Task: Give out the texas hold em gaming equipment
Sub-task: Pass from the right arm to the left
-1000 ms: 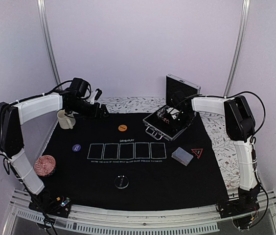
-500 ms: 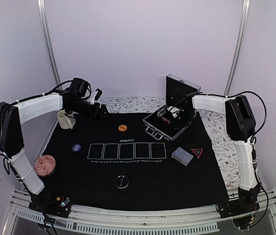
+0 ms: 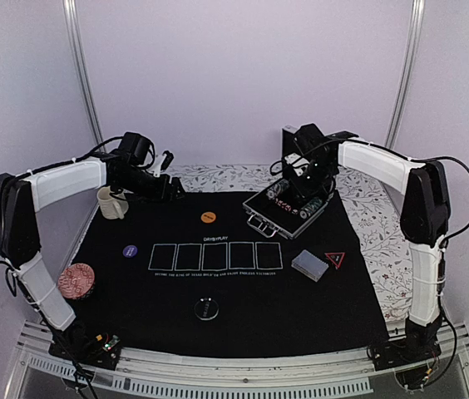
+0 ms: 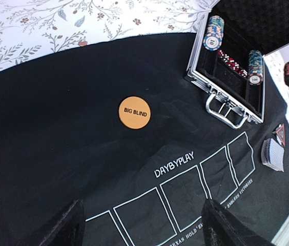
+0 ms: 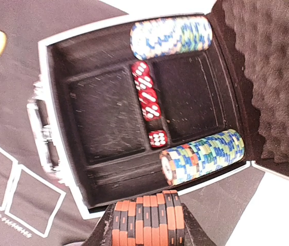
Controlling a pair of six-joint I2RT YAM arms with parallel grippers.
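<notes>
The right gripper (image 5: 147, 221) was closed on a stack of orange-and-black chips (image 5: 147, 218), held edge-on between its fingers over the open silver case (image 5: 43, 92) at the far right of the black mat (image 3: 243, 316). Inside the case lay two rows of blue-and-white chips, one along the left wall (image 5: 171, 37) and one along the right wall (image 5: 201, 156), with a line of red dice (image 5: 145, 95) between them. The left gripper (image 4: 143, 225) hovered over the mat's far left side near the cream mug (image 3: 111, 203), its jaws wide apart and holding nothing. On the mat lay an orange disc marked BIG BLIND (image 4: 135, 113), a purple disc (image 3: 130, 249), a black-and-white disc (image 3: 205, 308), a deck of cards (image 3: 309, 264) and, just beside it, a red-edged triangle marker (image 3: 335, 259).
</notes>
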